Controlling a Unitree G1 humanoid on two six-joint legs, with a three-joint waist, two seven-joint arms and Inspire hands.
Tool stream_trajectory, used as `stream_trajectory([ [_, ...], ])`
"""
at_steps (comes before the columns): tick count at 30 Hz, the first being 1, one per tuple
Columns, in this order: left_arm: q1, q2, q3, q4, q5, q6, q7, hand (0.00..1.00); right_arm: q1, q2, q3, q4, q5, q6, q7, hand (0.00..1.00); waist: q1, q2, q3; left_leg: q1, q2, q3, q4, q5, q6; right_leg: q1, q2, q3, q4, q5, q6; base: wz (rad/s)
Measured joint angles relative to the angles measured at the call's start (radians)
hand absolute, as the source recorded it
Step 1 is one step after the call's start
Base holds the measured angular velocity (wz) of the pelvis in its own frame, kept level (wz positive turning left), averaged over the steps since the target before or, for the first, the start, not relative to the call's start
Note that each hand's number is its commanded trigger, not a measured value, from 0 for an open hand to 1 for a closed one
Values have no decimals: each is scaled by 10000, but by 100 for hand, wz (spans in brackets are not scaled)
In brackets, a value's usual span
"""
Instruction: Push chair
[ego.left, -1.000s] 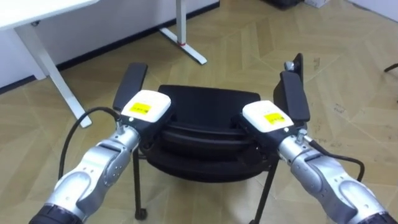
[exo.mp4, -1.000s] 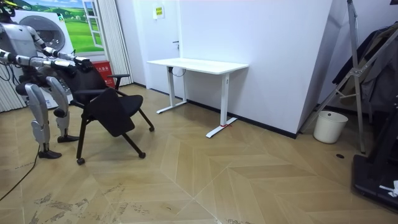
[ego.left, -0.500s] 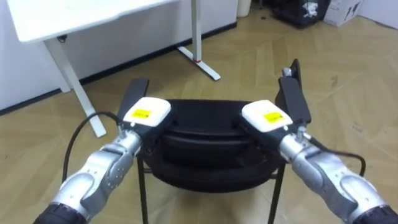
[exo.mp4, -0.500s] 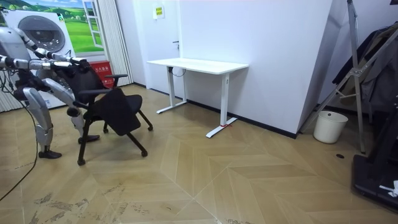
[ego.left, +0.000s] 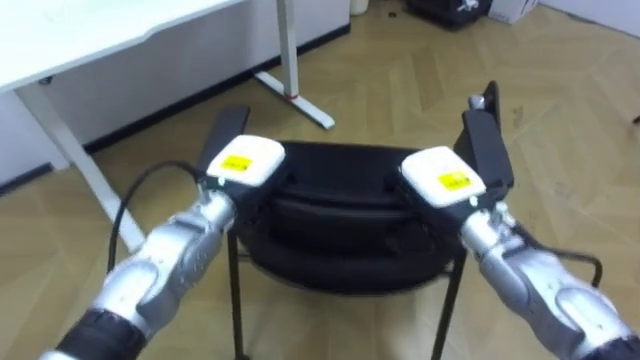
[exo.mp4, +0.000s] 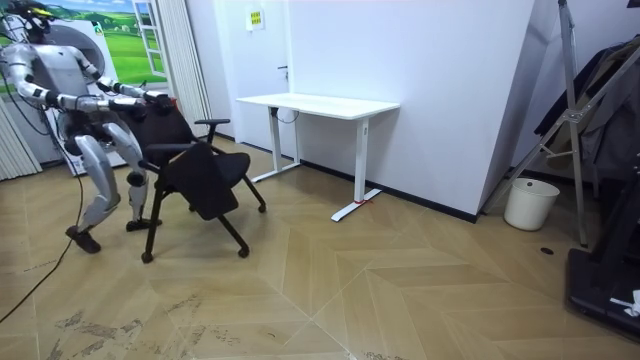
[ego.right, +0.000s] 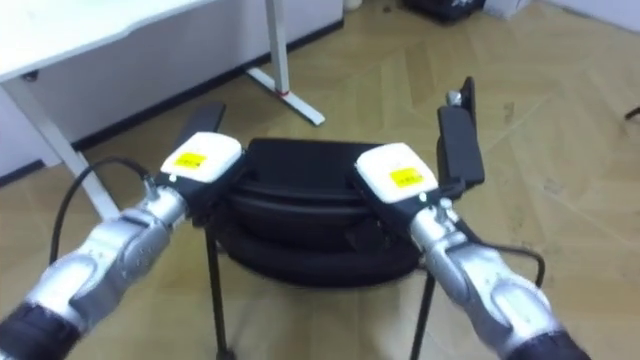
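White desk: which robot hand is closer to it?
Left. The left hand rests on the black chair, on the side toward the white desk; the right hand is on the chair's far side.

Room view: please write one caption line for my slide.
Humanoid robot behind a black chair, arms stretched to its backrest, with a white desk beyond.

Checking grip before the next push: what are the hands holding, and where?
Left hand and right hand sit on the black chair, at its backrest's top edge; whether they grip it cannot be told.
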Motion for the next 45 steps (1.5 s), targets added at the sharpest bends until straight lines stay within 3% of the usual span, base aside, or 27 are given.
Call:
stream_trajectory([
  [4,-269,-18,-151,360,-32,-101,96,100,9,50,17,136,-5,6,-181,100,-103,132,79,303,18,-256,84,-349,32,-1329,325,-33,902,-976,82,10],
  [7,-375,-5,-195,449,-61,-115,144,100,-4,35,44,142,-17,55,-307,100,-159,178,100,484,36,-364,171,-645,-16,-2187,627,-238,-299,-1671,29,6],
  [8,-402,1,-260,580,-81,-155,265,100,1,40,89,151,-19,101,-325,100,-197,223,130,637,68,-450,167,-756,-62,-2244,846,-280,-1371,-1850,-22,11],
  [10,-409,38,-296,603,-103,-179,350,100,29,49,90,113,-32,110,-353,100,-274,250,129,758,101,-617,171,-915,-156,-2313,1229,-277,-3256,-1872,-36,21],
  [11,-441,116,-366,600,-190,-203,436,100,24,48,89,101,-33,110,-405,100,-391,249,128,788,122,-782,171,-991,-234,-2316,1395,-316,-4550,-1762,-137,31],
  [12,-488,138,-380,588,-204,-220,452,100,22,27,88,91,-33,110,-498,100,-437,246,128,844,135,-923,165,-1068,-349,-2278,1596,-216,-5730,-1508,-210,33],
  [14,-531,110,-365,575,-203,-206,446,100,16,-4,87,20,-35,109,-532,100,-483,228,124,1035,153,-1099,168,-1224,-547,-2084,1790,8,-6878,-987,-270,29],
  [15,-578,58,-350,595,-204,-181,429,100,12,-26,81,-48,-47,114,-531,100,-513,269,107,1110,198,-1270,227,-1370,-631,-1946,1885,9,-7077,-548,-489,29],
  [16,-620,33,-338,616,-204,-160,418,100,-10,-24,70,-56,-55,131,-531,100,-521,273,99,1141,230,-1322,227,-1427,-691,-1878,1928,1,-7045,-473,-580,23],
  [18,-874,57,-254,654,-203,-82,386,100,-423,58,79,133,-80,169,-486,100,-441,300,94,1207,499,-1399,231,-1603,-984,-1848,2085,-273,-6894,-449,-1004,13],
  [19,-1027,32,-168,830,-203,-77,382,100,-700,152,87,252,-80,176,-428,100,-441,303,89,1259,627,-1443,217,-1689,-1120,-1850,2104,-500,-6742,-542,-1214,7],
  [22,-1335,-4,-144,1204,-341,6,386,100,-1343,334,190,671,-86,195,-199,100,-430,372,98,1655,947,-1516,-10,-1852,-1447,-1707,2244,-841,-6285,-1200,-1488,10],
  [23,-1335,-1,-149,1237,-369,27,395,100,-1412,350,211,700,-86,208,-157,100,-430,399,111,1729,1045,-1525,4,-1894,-1525,-1660,2295,-896,-6183,-1374,-1497,18],
  [24,-1354,19,-125,1259,-391,39,396,100,-1446,363,217,676,-87,264,-133,100,-409,380,105,1748,1118,-1513,241,-1913,-1583,-1624,2305,-998,-5889,-1746,-1590,17],
  [25,-1363,17,-105,1259,-390,39,404,100,-1464,371,223,649,-116,302,-118,100,-378,332,109,1698,1190,-1482,506,-1877,-1641,-1618,2304,-996,-5700,-1943,-1622,17],
  [27,-1382,3,-30,1345,-421,54,407,100,-1689,501,416,712,-140,450,72,100,-225,252,125,1394,1428,-1511,1991,-1532,-2003,-1416,2313,-1057,-5141,-2539,-1793,0],
  [28,-1382,-18,-36,1367,-433,67,407,100,-1708,512,448,715,-160,475,79,100,-217,254,127,1269,1496,-1546,2385,-1383,-2000,-1340,2326,-1103,-5069,-2660,-1822,9],
  [30,-1368,-7,-28,1403,-435,90,456,100,-1764,503,485,720,-163,505,80,100,-172,160,169,726,1757,-1549,3725,-505,-2025,-1066,2330,-1322,-4899,-3015,-2078,27],
  [33,-1367,-4,34,1384,-448,124,611,100,-2003,497,506,785,-170,501,82,100,-116,9,190,-11,1935,-1524,4722,830,-2065,-946,2285,-1498,-4884,-3296,-2250,20],
  [35,-1387,-36,71,1411,-458,205,718,100,-2217,497,594,934,-160,482,82,100,-50,-112,237,-249,2049,-1540,4987,1338,-2096,-822,2275,-1604,-4953,-3408,-2357,20],
  [37,-1446,-64,50,1400,-436,310,792,100,-2322,493,593,939,-151,531,121,100,-30,-159,246,-644,2103,-1530,4939,1291,-2111,-714,2239,-1743,-5036,-3514,-2425,22],
  [40,-1396,-105,41,1406,-475,450,997,100,-2386,488,611,935,-158,552,192,100,117,-239,266,-1159,2002,-1499,3961,1254,-2062,-432,2224,-1899,-5433,-3539,-2467,10],
  [45,-1157,-202,45,1196,-446,703,1261,100,-2441,465,810,931,-269,657,205,100,195,-226,210,-1855,1581,-1018,1117,1312,-2098,203,2263,-2310,-6209,-3513,-2512,16],
])
